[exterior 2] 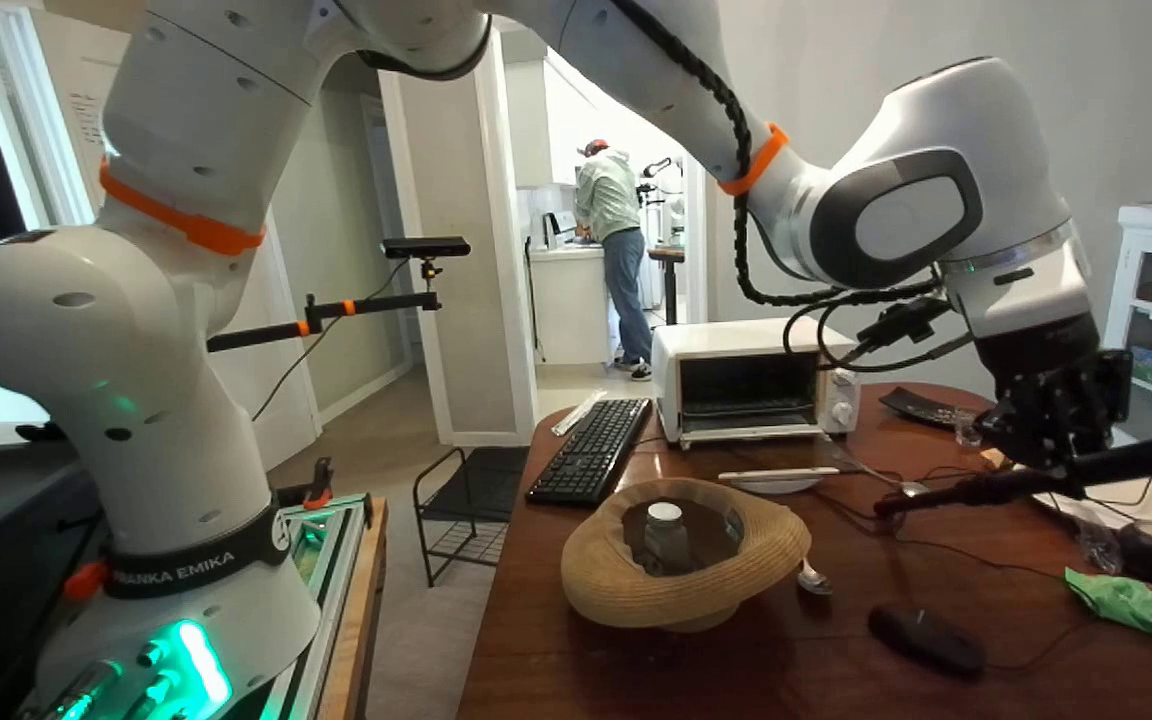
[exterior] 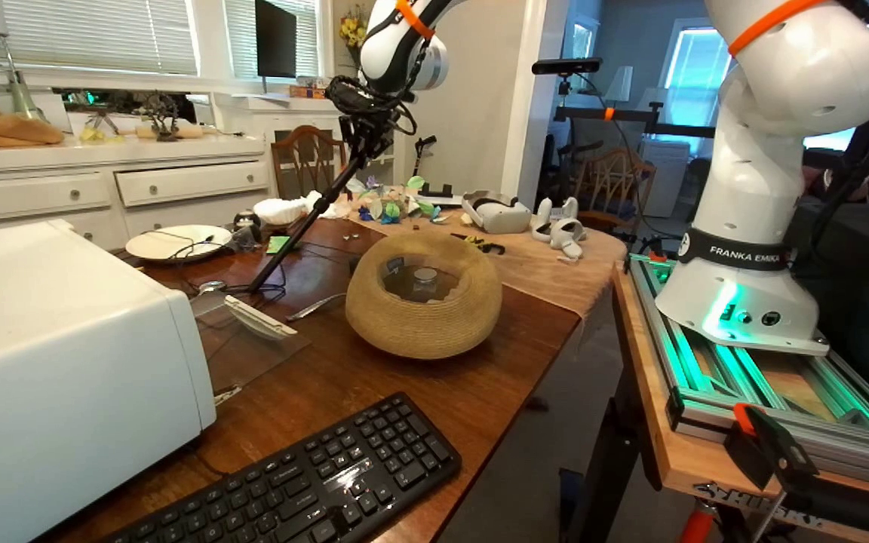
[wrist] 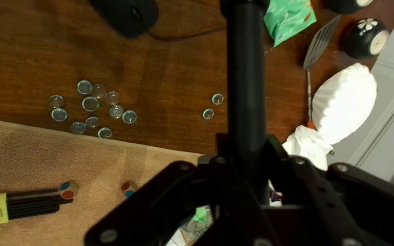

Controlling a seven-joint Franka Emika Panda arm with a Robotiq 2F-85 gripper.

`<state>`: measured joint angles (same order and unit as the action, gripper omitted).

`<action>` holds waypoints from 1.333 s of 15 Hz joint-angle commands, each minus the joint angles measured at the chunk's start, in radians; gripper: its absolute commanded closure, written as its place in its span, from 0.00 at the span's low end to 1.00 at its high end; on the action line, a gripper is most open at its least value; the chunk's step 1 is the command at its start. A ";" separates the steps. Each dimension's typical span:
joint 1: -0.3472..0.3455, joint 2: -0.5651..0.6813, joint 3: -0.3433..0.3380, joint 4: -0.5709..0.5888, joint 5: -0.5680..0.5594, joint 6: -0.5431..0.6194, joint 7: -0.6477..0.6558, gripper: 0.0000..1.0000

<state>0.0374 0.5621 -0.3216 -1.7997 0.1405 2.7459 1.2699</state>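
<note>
Black rod (exterior: 298,234) was what the gripper (wrist: 248,147) had hold of, pinched up in the air with the jaws narrowed onto it from both sides. As for the long axis, in the wrist view it ran pretty much straight up from the gripper and out past the top edge. In an exterior view it slanted steeply down to the left over the wooden table (exterior: 321,377), low end near the toaster oven (exterior: 42,302). In an exterior view its tip (exterior 2: 891,506) pointed left and only slightly down, so the rod looked way flatter there, and the opposite stretch ran off the right edge. Couldn't tell if the tip actually touched the table. Around it in the wrist view, a bunch of clear beads (wrist: 90,104) lay just beside a tan cloth (wrist: 97,164), with a black mouse (wrist: 128,17) and a green packet (wrist: 289,20) higher up. Bit further off, in both exterior views, a straw hat (exterior 2: 596,585) sat with its opening up, a white-lidded jar (exterior 2: 666,545) standing inside. Past that, a keyboard (exterior 2: 591,455) lay beside the toaster oven. Way at the back, in an exterior view, a person (exterior 2: 611,215) in a light hoodie and jeans stood in the next room.
</note>
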 commanded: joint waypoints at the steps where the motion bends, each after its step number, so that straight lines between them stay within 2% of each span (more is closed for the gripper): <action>1: -0.062 0.057 0.026 0.021 0.004 -0.007 -0.020 0.93; 2: -0.113 0.076 0.074 0.039 0.046 -0.021 -0.058 0.93; 5: -0.219 0.149 0.155 0.102 0.136 -0.039 -0.113 0.93; 8: -0.291 0.235 0.202 0.199 0.205 -0.059 -0.168 0.93; 12: -0.308 0.359 0.183 0.386 0.198 -0.164 -0.163 0.93; 16: -0.284 0.499 0.141 0.596 0.161 -0.247 -0.111 0.93; 20: -0.283 0.626 0.128 0.785 0.143 -0.319 -0.070 0.93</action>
<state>-0.2509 1.0639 -0.1707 -1.2048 0.3104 2.4958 1.1418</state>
